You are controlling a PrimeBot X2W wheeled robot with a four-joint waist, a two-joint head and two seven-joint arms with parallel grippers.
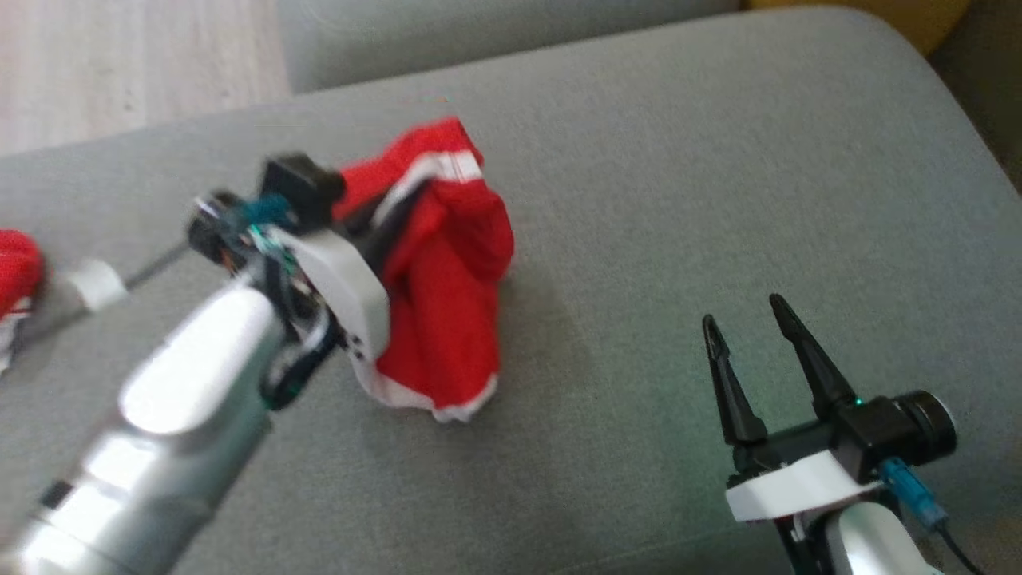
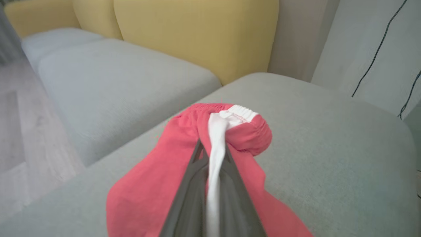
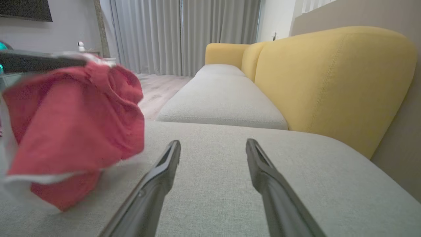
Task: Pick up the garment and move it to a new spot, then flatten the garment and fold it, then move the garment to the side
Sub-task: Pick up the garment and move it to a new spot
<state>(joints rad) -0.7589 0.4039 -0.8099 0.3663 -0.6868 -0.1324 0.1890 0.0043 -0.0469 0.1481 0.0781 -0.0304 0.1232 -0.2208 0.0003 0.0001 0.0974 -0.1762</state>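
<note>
Centre-left of the head view, the red garment [image 1: 447, 263] droops over the grey cushion [image 1: 679, 200] — soft, light, floppy — pinched at its white-trimmed waistband by the left gripper [image 2: 212, 151], a sound hold; the right gripper [image 1: 744, 315] stands spread.

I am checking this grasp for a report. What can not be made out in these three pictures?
- Left wrist view: lower part of the red shorts held by the left gripper, cut off by the bottom edge.
- Head view: that gripper's far fingertip, hidden behind the shorts.
- Head view: a second red thing, blurred and cut by the left edge.
- Right wrist view: the shorts' left side, blurred, cut by the left edge.
</note>
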